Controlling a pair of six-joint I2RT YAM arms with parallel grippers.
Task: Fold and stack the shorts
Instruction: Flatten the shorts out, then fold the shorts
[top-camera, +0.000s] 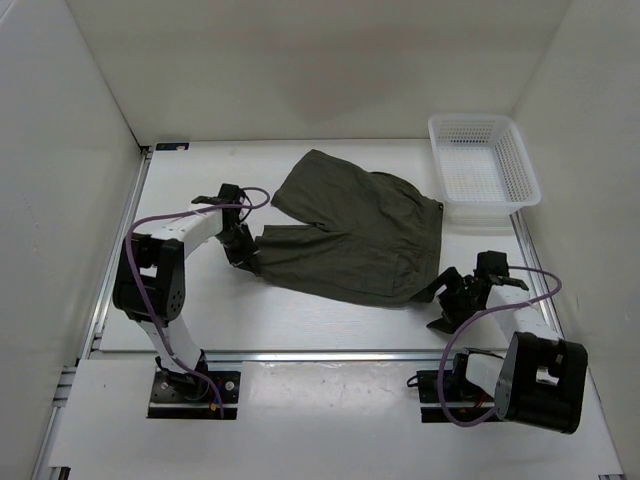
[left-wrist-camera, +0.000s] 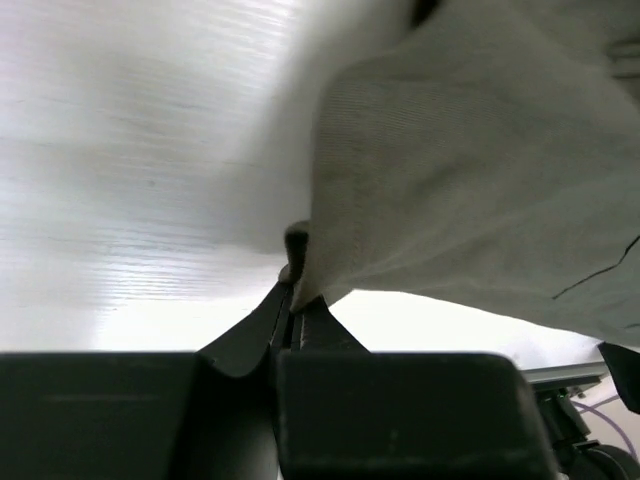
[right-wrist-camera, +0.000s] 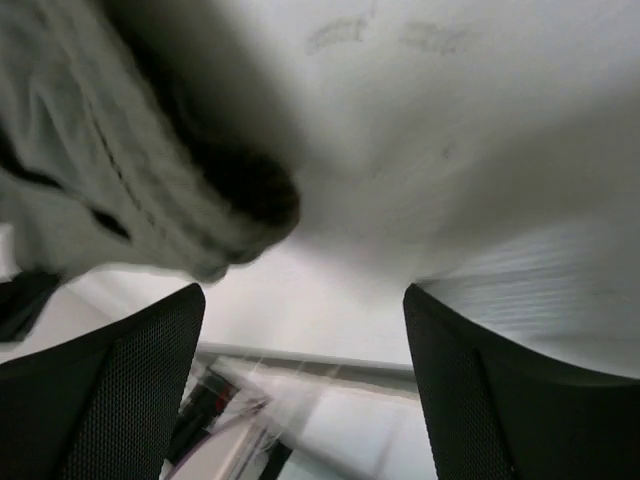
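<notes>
shorts (top-camera: 350, 232) corner, in left tool (top-camera: 243, 256) (clamped)

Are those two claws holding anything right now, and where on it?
The left gripper is pinched shut on the shorts, at a corner of the fabric's edge nearest it. The right gripper is open beside the shorts, holding nothing.

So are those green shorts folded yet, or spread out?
Spread out, not folded: the shorts lie flat on the table with both legs fanned apart, neither doubled over.
</notes>
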